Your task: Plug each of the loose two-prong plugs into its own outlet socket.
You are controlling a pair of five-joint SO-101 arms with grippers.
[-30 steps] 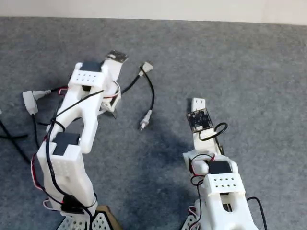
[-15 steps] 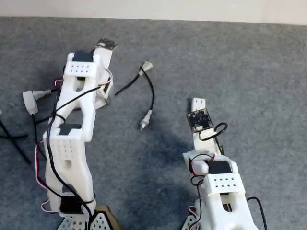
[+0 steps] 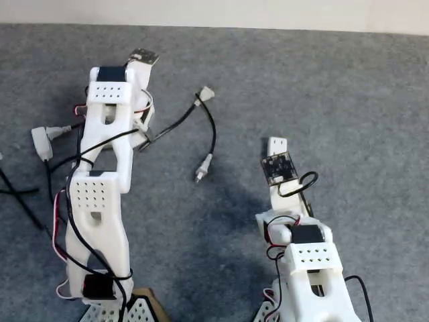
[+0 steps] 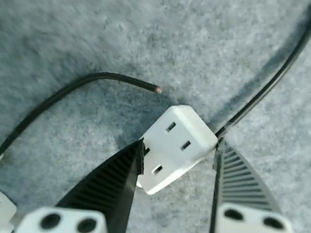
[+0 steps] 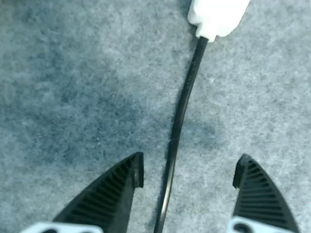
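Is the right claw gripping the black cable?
No: in the right wrist view the right claw stands open, and the black cable lies on the carpet between its fingers, touching neither.

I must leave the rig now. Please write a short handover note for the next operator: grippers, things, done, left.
Left gripper: open, straddling a white socket on the carpet.
Right gripper: open, empty, above a black cable.
Far plug and near plug lie loose between the arms.
Done: neither of these plugs is in a socket.
Left: both plugs.
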